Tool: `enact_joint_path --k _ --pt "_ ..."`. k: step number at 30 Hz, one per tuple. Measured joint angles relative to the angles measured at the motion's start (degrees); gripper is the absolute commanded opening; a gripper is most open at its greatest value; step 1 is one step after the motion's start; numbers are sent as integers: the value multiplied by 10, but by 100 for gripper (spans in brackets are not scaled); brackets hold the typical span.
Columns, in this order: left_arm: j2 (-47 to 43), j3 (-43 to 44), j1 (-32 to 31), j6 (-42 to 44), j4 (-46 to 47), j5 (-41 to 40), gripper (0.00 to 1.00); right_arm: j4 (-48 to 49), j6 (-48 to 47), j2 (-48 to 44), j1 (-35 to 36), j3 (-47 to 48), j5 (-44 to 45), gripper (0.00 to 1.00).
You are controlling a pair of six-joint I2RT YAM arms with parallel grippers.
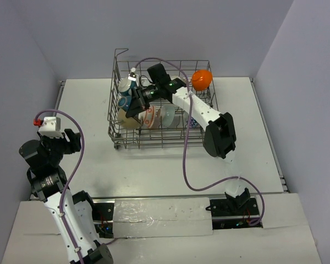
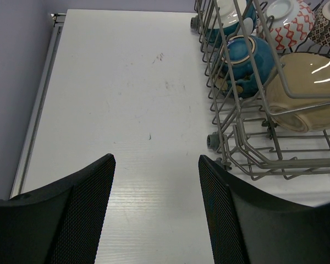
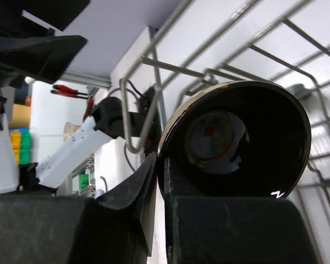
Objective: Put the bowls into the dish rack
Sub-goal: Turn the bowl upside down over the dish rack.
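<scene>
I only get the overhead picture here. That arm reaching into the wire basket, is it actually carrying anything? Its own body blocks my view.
Observer: Yes. Its wrist camera shows the right tool shut on the rim of a bowl with a glossy dark inside, with the dish rack wires just behind.
Operator: And the other arm, off to the side?
Observer: The left tool is open and holds nothing; below it lies bare table.
Operator: What sits in the basket corner nearest it?
Observer: A blue bowl tipped on its side between the wires, with a tan bowl right beside it.
</scene>
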Motion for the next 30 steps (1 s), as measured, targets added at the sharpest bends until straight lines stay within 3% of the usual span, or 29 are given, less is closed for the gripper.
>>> enact_joint_path --k 4,8,12,23,30 --pt "0 0 0 0 0 0 68 47 36 0 10 -15 -14 0" --pt "0 0 1 0 0 0 68 198 141 -2 16 -107 -23 0" --pt "0 0 2 0 0 0 68 263 216 1 17 -146 -18 0" --pt "0 0 3 0 0 0 68 421 301 -8 10 -244 -13 0" --pt "0 0 3 0 0 0 68 472 318 -45 10 -306 6 0"
